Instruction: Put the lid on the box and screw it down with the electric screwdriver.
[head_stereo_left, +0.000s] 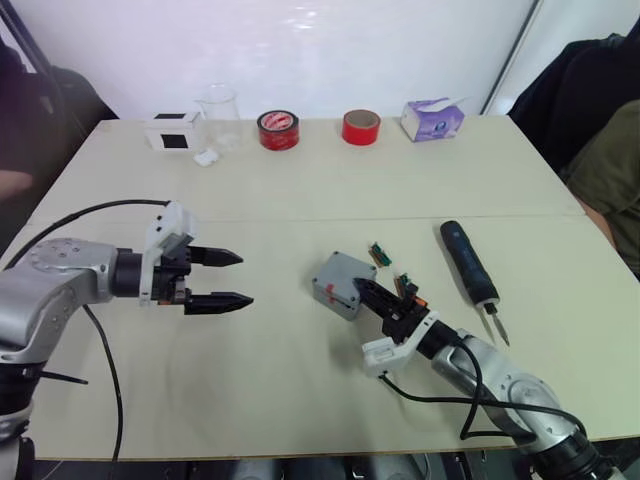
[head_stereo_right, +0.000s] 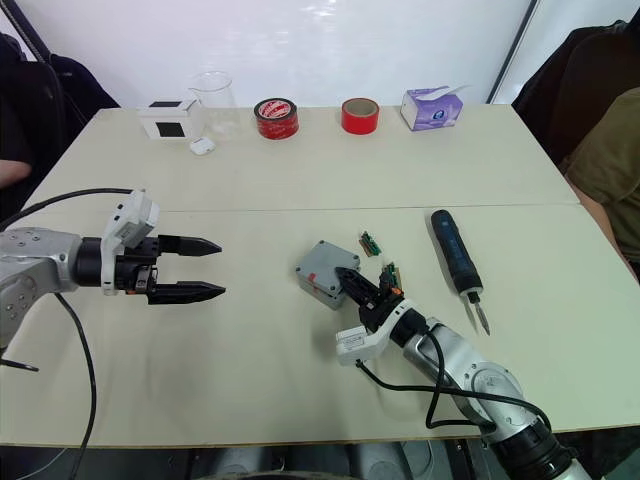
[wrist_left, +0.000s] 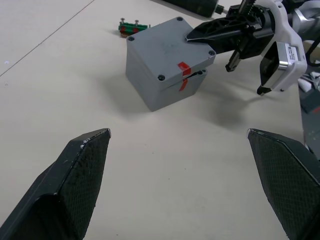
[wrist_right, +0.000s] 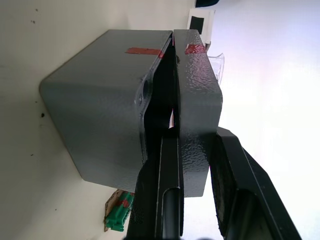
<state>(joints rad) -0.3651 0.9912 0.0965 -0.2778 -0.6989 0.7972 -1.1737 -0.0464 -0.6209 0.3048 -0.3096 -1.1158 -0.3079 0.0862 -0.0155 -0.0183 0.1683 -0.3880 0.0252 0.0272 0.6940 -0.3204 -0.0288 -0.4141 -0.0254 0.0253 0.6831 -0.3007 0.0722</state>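
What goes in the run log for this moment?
right gripper: shut on thin grey lid, one finger under it | small grey plastic box: lid ajar | left gripper: open, apart | dark blue electric screwdriver: on table, untouched

Along the table's (head_stereo_left: 300, 390) far edge, upper frame, stand a white box with a black panel (head_stereo_left: 171, 132), a clear beaker (head_stereo_left: 219, 115), two red tape rolls (head_stereo_left: 278, 130) (head_stereo_left: 361, 127) and a purple tissue pack (head_stereo_left: 432, 119). Small green circuit pieces (head_stereo_left: 379, 254) lie mid-frame.

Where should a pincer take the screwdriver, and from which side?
Grip the screwdriver across its thick dark barrel, coming from above. It lies flat and free on the table, bit pointing toward the robot; the thin bit offers little hold.
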